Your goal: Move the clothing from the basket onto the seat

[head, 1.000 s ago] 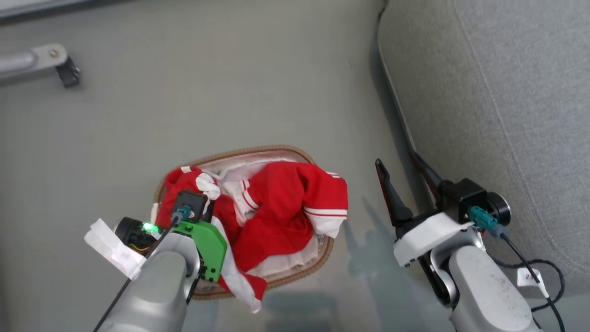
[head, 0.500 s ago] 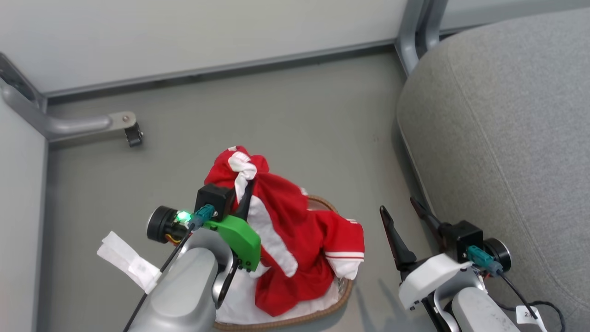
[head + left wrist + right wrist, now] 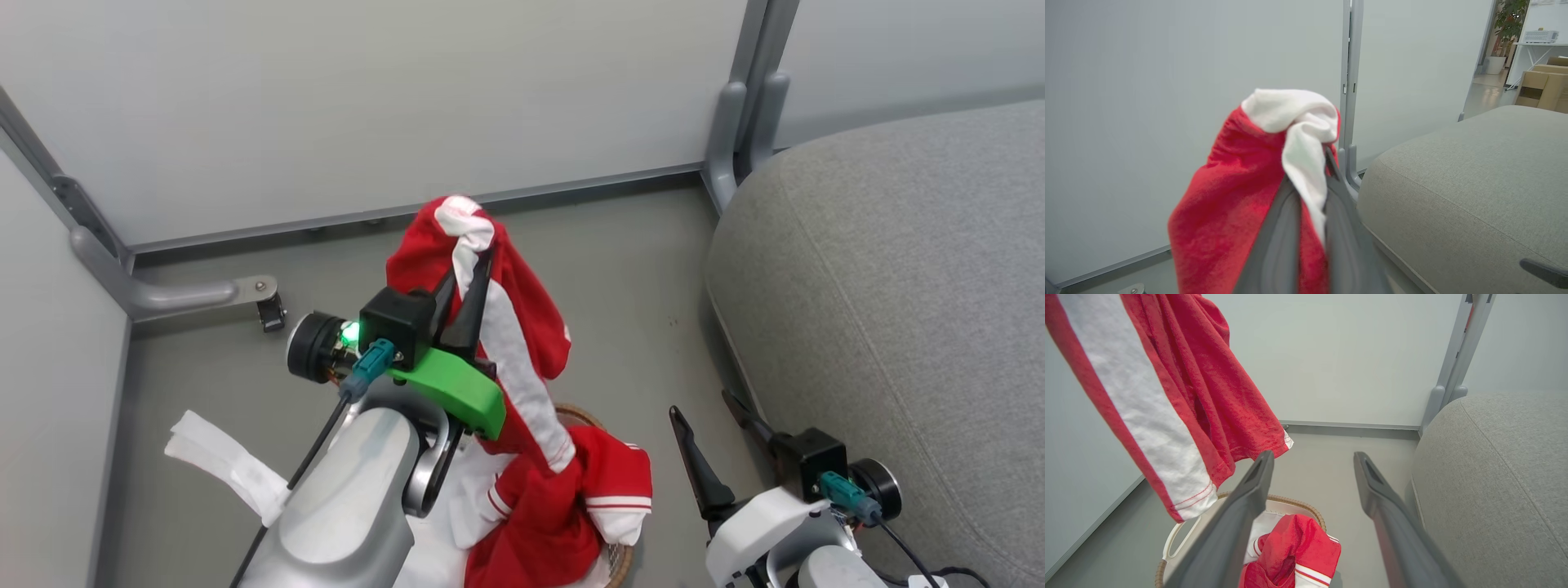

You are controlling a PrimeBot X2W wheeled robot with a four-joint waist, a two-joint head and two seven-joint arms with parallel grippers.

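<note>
Red clothing pinched in left gripper, held high over basket. Right gripper spread, empty. Seemed mid-lift; likely needed next a grasp by right gripper.

The garment is soft red cloth with a fuzzy nap and a white cloth stripe. The seat is matt grey woven fabric, coarse-grained. The basket has a brown woven rim and a smooth white handle, probably plastic. The floor is smooth and matt; the post has a smooth grey satin finish.
</note>
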